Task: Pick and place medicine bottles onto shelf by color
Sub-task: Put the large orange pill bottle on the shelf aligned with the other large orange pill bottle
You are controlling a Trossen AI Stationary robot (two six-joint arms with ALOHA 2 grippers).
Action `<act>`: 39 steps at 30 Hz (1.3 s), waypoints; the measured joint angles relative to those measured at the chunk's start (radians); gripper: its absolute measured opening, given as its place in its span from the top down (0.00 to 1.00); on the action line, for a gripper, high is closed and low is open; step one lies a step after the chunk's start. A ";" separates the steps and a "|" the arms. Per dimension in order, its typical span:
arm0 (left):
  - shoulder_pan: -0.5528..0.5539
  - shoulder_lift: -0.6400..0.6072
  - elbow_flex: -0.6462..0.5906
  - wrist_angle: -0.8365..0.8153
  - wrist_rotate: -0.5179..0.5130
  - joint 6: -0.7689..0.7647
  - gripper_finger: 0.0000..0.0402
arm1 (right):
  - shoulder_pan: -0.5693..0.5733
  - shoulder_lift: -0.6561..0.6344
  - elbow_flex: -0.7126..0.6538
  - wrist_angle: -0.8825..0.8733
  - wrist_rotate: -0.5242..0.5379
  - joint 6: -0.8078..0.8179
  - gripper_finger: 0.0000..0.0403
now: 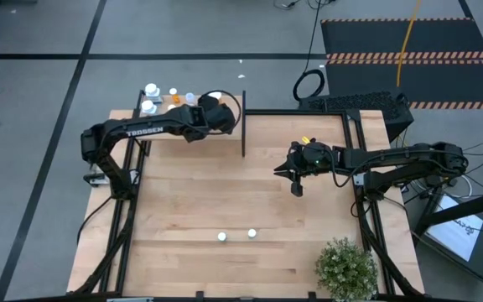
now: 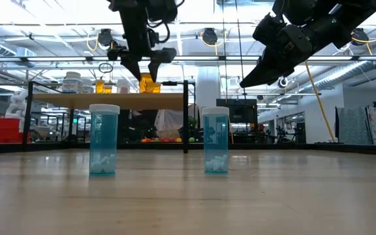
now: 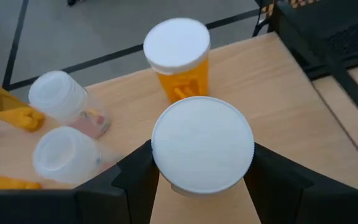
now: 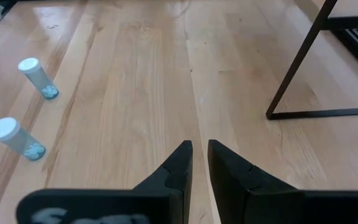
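Note:
The shelf stands at the table's far left, with a black upright panel at its right end. Several white and orange bottles stand on it. My left gripper is over the shelf, shut on an orange bottle with a white cap. Another orange bottle stands just beyond it. Two pale blue bottles stand upright on the tabletop near the front. My right gripper is shut and empty above the table's right middle. My left gripper pinches the orange bottle between its two fingers, on opposite sides just under the white cap's rim. The fingers come from above, pointing down. The bottle is upright, its bottom at the level of the shelf board; I cannot tell whether it rests there.
White bottles and upright orange ones crowd the shelf's left part. A green potted plant stands at the table's near right corner. Bare tabletop lies between the shelf and the two blue bottles.

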 joint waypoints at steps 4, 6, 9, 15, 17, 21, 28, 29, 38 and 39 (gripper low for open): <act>0.001 0.007 -0.001 -0.005 0.006 0.000 0.47 | 0.000 0.000 0.000 -0.003 0.000 0.000 0.88; 0.000 0.004 -0.001 -0.005 0.006 -0.001 0.47 | 0.000 0.000 0.000 -0.005 0.000 0.000 0.88; 0.004 0.005 -0.001 -0.008 0.007 0.006 0.47 | 0.000 0.000 0.000 -0.004 0.000 0.000 0.88; 0.005 0.005 -0.001 -0.008 0.012 0.022 0.47 | 0.000 0.000 0.000 -0.004 0.000 0.000 0.88; 0.006 0.005 -0.001 -0.008 0.015 0.026 0.47 | 0.000 0.000 0.000 -0.004 0.000 0.000 0.88; 0.015 0.005 -0.001 -0.008 0.018 0.030 0.46 | 0.000 0.000 0.000 -0.004 0.000 0.000 0.88; 0.020 0.005 -0.001 -0.006 0.040 0.040 0.40 | 0.000 0.000 0.000 -0.004 0.000 0.000 0.88; 0.019 0.005 -0.001 -0.006 0.040 0.040 0.39 | 0.000 0.000 0.000 -0.004 0.000 0.000 0.88; 0.020 -0.001 0.000 -0.004 0.041 0.050 0.35 | 0.000 0.000 0.000 -0.004 0.000 0.000 0.88; 0.020 -0.006 0.000 -0.004 0.040 0.053 0.34 | 0.000 0.000 0.000 -0.004 0.000 0.000 0.88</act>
